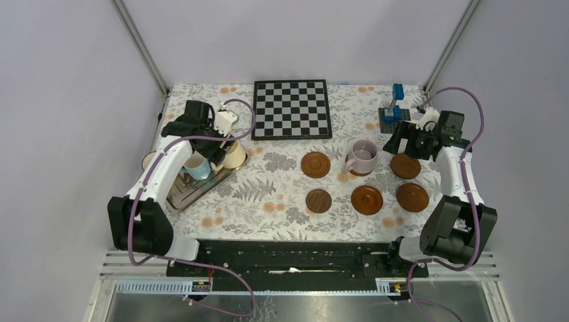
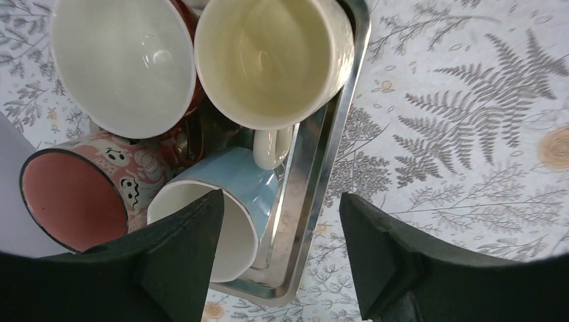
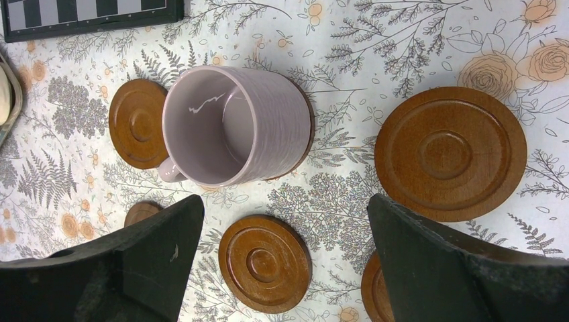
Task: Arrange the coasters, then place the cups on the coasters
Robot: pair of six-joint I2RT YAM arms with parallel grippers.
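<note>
Arms rise from the bottom edge of the top view. The left arm [image 1: 158,178] bends up and inward at the frame's left. Its wrist is tipped down over the metal tray [image 2: 333,157].

The left gripper [image 2: 280,196] points down at the crowded mugs. Its jaws stand partly apart and are clamped on nothing. In the left wrist view, one finger [image 2: 181,261] covers the mouth of the light blue mug [image 2: 245,184], while the other hangs over the tablecloth just outside the tray's rim.

That light blue mug stands upright in the tray, seen at a slant, mouth to the lower left of the frame. The pink mug [image 2: 74,194] beside it stands upright too. The dark red mug [image 2: 124,60] and the cream-yellow mug [image 2: 272,57] stand upright at the top of the frame. The cream-yellow mug's handle points down the frame.

The right arm [image 1: 456,171] stretches up the frame's right side and folds leftward. The right gripper [image 3: 283,201] is spread wide and holds nothing as it hovers above the cloth.

The lilac mug [image 3: 235,127] stands upright on a coaster [image 3: 307,127] right of centre in the top view. In the right wrist view its handle points to the lower left. Five bare coasters [image 1: 315,164] lie flat around it, apart from one another.
</note>
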